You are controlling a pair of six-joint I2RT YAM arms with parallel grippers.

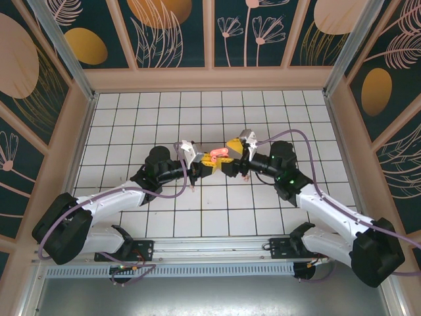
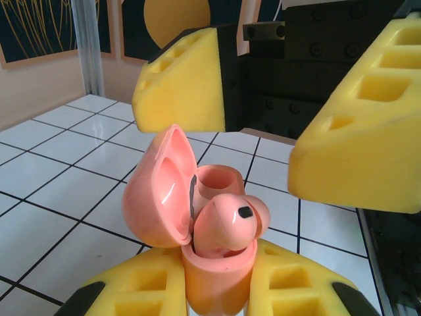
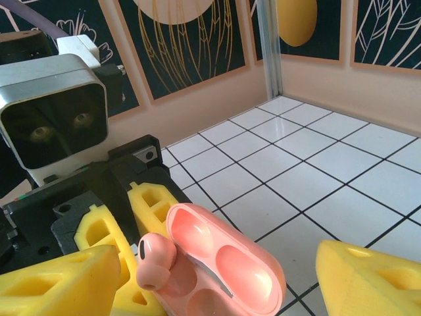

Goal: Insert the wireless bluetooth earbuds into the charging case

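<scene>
Left wrist view: left pincer (image 1: 199, 164) closed on case (image 2: 217, 276) base, held above counter (image 2: 59, 217), lid up. 1 earbud (image 2: 227, 220) sits in front well, head proud, apparently not fully seated. Right pincer (image 2: 223, 141) open, hovering just beyond, touching nothing.

Procedure:
- Hold case steady & upright.
- Bring 1 right finger onto earbud head.
- Press lightly along well axis.
- Avoid lid; side load may tip earbud out.

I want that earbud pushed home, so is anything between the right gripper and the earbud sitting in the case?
Nothing visible. The right gripper is open and faces the earbud directly, and the lid of the charging case stands open to one side.
</scene>
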